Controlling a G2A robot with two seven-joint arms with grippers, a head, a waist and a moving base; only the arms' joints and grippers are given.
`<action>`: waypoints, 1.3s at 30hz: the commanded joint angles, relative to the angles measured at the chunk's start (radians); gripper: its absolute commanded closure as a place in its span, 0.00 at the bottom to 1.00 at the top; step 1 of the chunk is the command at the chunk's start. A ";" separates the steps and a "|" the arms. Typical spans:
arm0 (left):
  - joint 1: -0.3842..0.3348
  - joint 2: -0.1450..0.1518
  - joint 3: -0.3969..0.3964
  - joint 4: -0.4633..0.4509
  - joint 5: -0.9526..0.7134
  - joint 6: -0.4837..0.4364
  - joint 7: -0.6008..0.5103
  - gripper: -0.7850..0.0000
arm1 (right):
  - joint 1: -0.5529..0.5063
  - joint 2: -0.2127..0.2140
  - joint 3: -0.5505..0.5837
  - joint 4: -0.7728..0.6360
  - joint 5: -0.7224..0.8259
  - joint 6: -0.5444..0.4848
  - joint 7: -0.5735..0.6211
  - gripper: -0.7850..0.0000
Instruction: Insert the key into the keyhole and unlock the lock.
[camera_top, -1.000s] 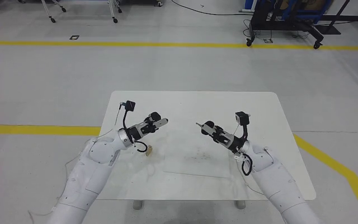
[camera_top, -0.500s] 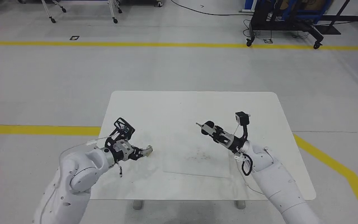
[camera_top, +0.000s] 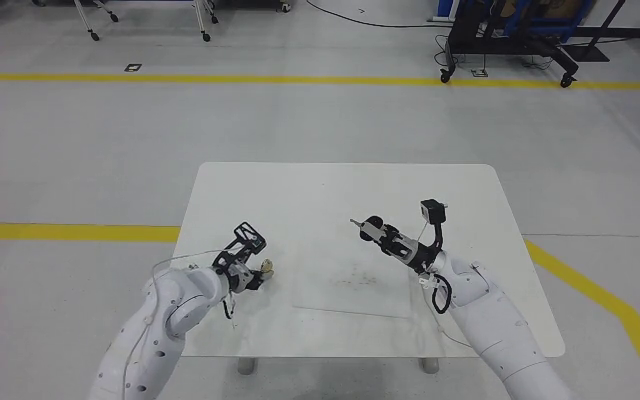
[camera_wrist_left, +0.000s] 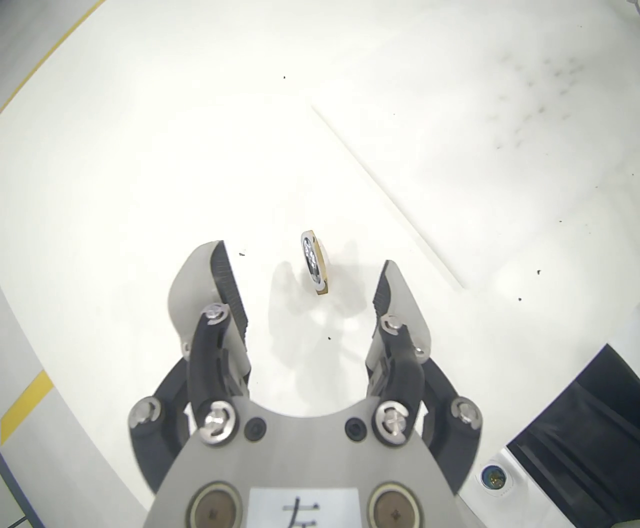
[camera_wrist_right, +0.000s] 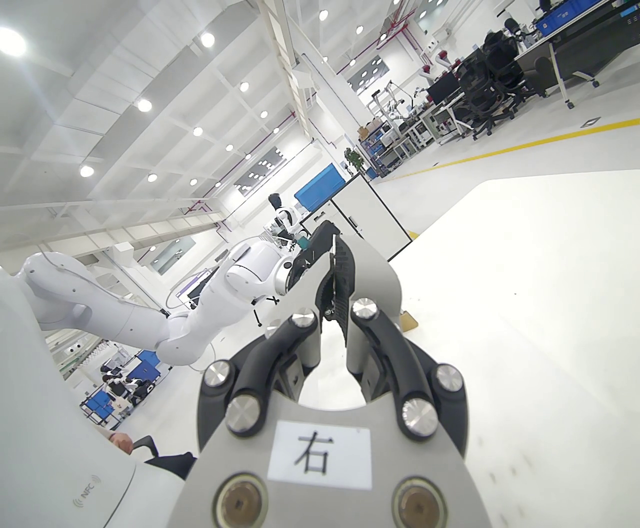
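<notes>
From the top, my left gripper (camera_top: 252, 279) has swung down to the lock (camera_top: 267, 267) on the near-left tabletop (camera_top: 400, 190) while the right gripper (camera_top: 368, 228) keeps the key (camera_top: 354, 222) aloft — left wrist: tagged plate, jaws wide, lock between them — right wrist: tagged too, jaws pinched on the key.

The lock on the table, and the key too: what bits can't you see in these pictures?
Lock: left wrist view shows it edge-on, so keyhole and shackle are unclear; too small in the top view.
Key: a tiny tip in the top view; in the right wrist view the shut right gripper covers most of it, hiding its teeth.
</notes>
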 joint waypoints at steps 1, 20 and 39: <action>-0.011 -0.001 0.013 0.013 0.009 0.008 -0.005 0.66 | 0.000 0.000 0.000 0.000 0.000 0.000 0.000 1.00; -0.072 -0.011 0.082 0.090 -0.009 0.031 -0.001 1.00 | 0.000 0.000 0.000 0.000 0.000 0.000 0.000 1.00; -0.103 -0.022 0.083 0.138 -0.101 0.079 0.133 1.00 | 0.000 0.000 0.000 0.000 0.000 0.000 0.000 1.00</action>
